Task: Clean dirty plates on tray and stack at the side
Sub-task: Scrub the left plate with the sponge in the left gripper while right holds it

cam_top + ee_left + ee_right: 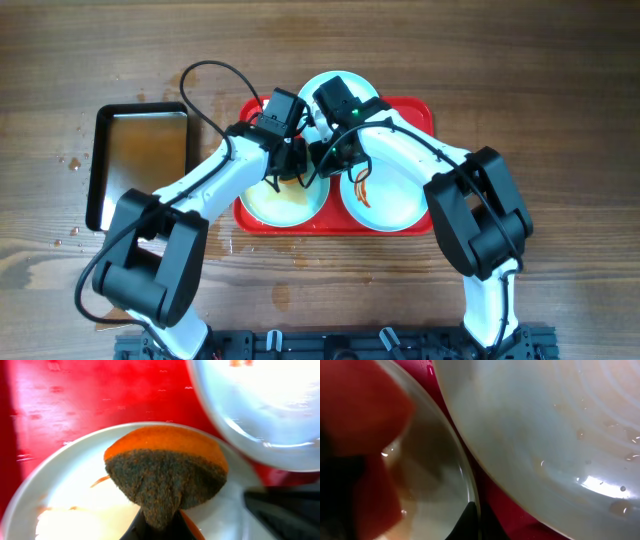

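One wooden table [560, 80] carries everything. On it the red tray [415, 110] sits at frame centre, and a black-rimmed metal pan [100, 170] lies to its left.

All three plates are on the tray:
- top plate [335, 85] at the upper edge
- lower-left plate [290, 205]
- lower-right plate [390, 200]

None is stacked at the side yet.

Your left gripper [157, 527] is clamped on an orange sponge [165, 470], dark scrub face up. It holds the sponge over the lower-left plate, at or just above the surface.

Your right gripper [470, 522] sits at that plate's rim, at the bottom centre of its wrist view. I cannot tell whether it pinches the rim or only rests by it, nor how far open it is.

Orange-brown streaks [360, 190] show on the lower-right plate. A thin one [100, 481] lies beside the sponge.

Judgement:
- Step in hand is scrubbing the lower-left plate, and the task is early.
- Next you need to press the sponge flat and sweep it across the streak, with the rim held steady so the plate does not slide into its neighbour.
- Lifting the plate out to the side follows.
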Robot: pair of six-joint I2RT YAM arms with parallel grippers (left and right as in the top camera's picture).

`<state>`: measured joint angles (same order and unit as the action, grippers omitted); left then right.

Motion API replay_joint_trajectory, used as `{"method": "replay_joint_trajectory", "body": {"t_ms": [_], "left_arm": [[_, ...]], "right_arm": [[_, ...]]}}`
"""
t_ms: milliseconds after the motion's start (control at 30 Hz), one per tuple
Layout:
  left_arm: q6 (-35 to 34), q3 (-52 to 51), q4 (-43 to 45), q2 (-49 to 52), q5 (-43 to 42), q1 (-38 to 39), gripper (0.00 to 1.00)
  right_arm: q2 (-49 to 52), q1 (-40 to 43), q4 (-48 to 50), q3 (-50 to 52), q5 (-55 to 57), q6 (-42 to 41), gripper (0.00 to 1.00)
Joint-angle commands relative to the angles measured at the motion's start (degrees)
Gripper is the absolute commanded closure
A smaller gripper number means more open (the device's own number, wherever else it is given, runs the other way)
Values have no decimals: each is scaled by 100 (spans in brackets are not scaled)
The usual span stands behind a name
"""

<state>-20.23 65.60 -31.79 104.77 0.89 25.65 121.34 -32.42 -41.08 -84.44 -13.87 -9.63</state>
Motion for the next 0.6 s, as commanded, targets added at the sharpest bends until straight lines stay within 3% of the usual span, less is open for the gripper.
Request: {"method": "replay_joint_trajectory", "body": {"t_ms": [0,233,467,567], "left_arm": [[-122,-79,190,332,-538,-4,96],[-118,-79,319,772,175,-4,96],[-120,-79,-538,841,2481,-4,96],[-120,-76,-787,837,3080,-4,96]], "right_arm": [[114,-13,-31,96,98,44,96],[114,-13,-35,96,98,46,96],[114,-13,-33,96,98,46,96],[114,-13,-31,96,98,46,96]]}}
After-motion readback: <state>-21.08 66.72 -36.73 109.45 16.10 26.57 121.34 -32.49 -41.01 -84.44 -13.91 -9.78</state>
